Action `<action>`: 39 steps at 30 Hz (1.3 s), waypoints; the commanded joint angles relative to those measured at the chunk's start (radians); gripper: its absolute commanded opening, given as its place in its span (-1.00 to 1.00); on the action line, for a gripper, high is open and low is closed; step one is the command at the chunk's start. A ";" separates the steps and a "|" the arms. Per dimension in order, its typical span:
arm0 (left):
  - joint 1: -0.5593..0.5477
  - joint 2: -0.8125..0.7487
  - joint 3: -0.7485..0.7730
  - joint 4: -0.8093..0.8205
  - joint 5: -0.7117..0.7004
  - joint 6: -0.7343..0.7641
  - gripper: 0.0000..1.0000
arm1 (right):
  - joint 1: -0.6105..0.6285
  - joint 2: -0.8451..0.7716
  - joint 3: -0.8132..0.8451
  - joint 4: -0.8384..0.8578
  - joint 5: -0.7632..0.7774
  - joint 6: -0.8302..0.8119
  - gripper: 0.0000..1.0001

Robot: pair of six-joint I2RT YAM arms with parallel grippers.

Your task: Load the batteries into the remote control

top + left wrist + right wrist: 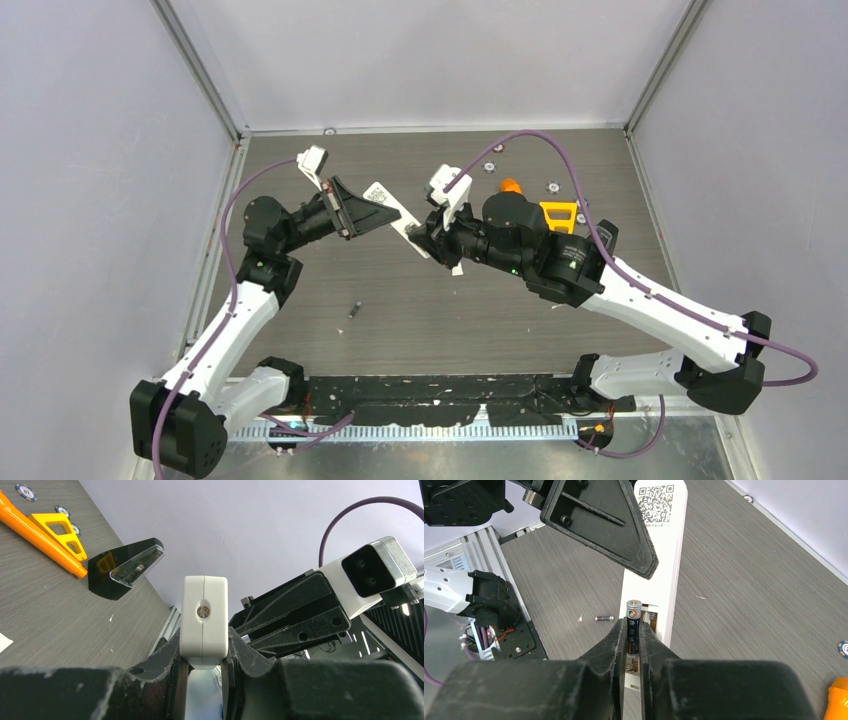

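My left gripper is shut on the white remote control, held above the table with its back up; the left wrist view shows its end face between the fingers. My right gripper is shut on a dark battery, held lengthwise over the remote's open battery compartment, where spring contacts show. The remote carries a QR label. A second battery lies loose on the table; it also shows in the right wrist view.
An orange flashlight and a yellow triangular part lie at the back right, with small round discs near them. A black cover piece stands on the table in the left wrist view. Walls enclose the table.
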 commanded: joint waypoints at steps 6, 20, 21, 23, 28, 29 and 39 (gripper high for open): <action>0.003 -0.033 0.033 0.072 -0.015 -0.035 -1.00 | 0.003 0.019 0.019 -0.071 0.033 -0.011 -0.53; 0.003 -0.029 0.025 0.064 -0.006 -0.017 -1.00 | 0.003 0.037 0.054 -0.055 0.025 -0.003 -0.33; 0.003 -0.029 0.025 0.057 -0.008 -0.011 -1.00 | 0.003 0.034 0.058 -0.055 0.027 -0.001 -0.29; 0.003 -0.029 0.024 0.044 -0.011 0.001 -1.00 | 0.002 0.028 0.066 -0.056 0.030 0.001 -0.21; 0.003 -0.028 0.023 0.027 -0.024 0.023 -1.00 | 0.002 0.005 0.090 -0.059 0.032 0.056 -0.05; 0.002 -0.028 0.021 0.023 -0.025 0.028 -1.00 | 0.002 -0.004 0.093 -0.060 0.031 0.059 -0.03; 0.003 -0.051 0.000 0.049 -0.059 0.039 -1.00 | -0.064 -0.065 0.123 -0.071 0.015 0.298 0.74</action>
